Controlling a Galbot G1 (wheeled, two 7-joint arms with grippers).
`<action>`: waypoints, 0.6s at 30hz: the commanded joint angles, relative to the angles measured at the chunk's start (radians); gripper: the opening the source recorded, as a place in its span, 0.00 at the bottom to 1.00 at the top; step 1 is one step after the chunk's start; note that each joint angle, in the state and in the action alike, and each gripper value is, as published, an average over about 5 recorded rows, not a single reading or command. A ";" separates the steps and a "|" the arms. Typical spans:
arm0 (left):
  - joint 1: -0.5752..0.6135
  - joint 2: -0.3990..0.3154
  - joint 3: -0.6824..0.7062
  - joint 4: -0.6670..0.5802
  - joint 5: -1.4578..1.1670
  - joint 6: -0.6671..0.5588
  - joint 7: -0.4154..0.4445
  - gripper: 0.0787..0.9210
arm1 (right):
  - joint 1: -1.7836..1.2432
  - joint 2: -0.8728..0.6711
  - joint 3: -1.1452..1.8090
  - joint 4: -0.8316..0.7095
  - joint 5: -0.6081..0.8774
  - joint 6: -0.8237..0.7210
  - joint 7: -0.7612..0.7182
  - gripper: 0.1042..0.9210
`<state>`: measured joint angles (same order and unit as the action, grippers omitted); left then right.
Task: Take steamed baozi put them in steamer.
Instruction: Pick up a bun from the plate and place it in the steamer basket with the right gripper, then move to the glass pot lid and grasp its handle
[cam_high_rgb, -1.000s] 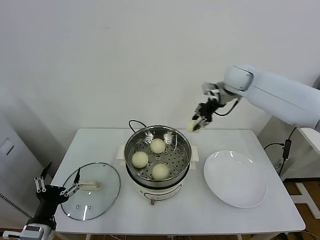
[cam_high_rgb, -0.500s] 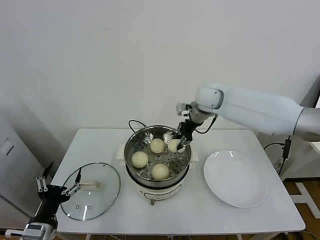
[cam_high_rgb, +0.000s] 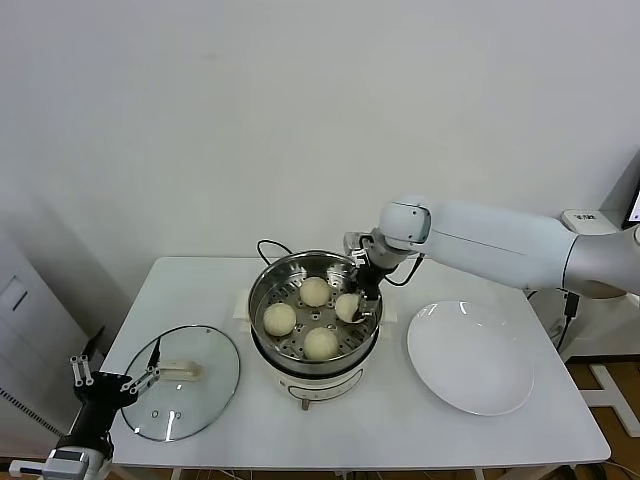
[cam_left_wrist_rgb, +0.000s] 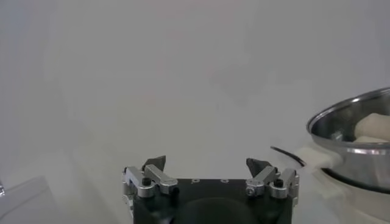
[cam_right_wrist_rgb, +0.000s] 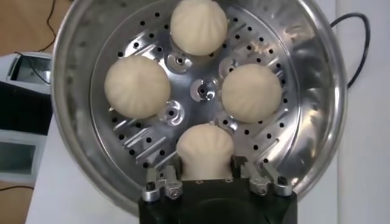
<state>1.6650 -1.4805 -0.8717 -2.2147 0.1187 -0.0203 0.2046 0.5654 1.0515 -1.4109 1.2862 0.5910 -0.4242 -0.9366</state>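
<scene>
The steamer stands mid-table, a shiny pot with a perforated tray. Three steamed baozi lie on the tray. A fourth baozi rests on the tray at its right side. My right gripper reaches down into the pot and stands open, one finger close on each side of that bun. My left gripper waits open and empty beyond the table's front left corner.
A round glass lid lies on the table left of the steamer. To its right sits a bare white plate. The steamer's black cord loops behind it. In the left wrist view the pot's rim shows far off.
My right arm has brought the baozi from high behind the steamer down into the pot. The bun now sits on the tray and the fingers have loosened. My left arm has stayed still.
</scene>
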 joint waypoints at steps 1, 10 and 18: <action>-0.002 0.004 0.001 0.001 0.000 0.001 0.000 0.88 | -0.006 0.011 0.006 -0.014 0.019 -0.009 0.014 0.72; -0.002 0.007 0.001 -0.005 -0.005 0.002 0.000 0.88 | 0.059 -0.086 0.150 -0.042 0.161 0.029 -0.007 0.88; -0.005 0.003 0.003 -0.008 -0.010 -0.005 -0.009 0.88 | -0.270 -0.322 0.567 0.048 0.490 0.242 0.669 0.88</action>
<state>1.6603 -1.4761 -0.8712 -2.2250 0.1104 -0.0209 0.1979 0.5317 0.9294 -1.1990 1.2697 0.7999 -0.3467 -0.8046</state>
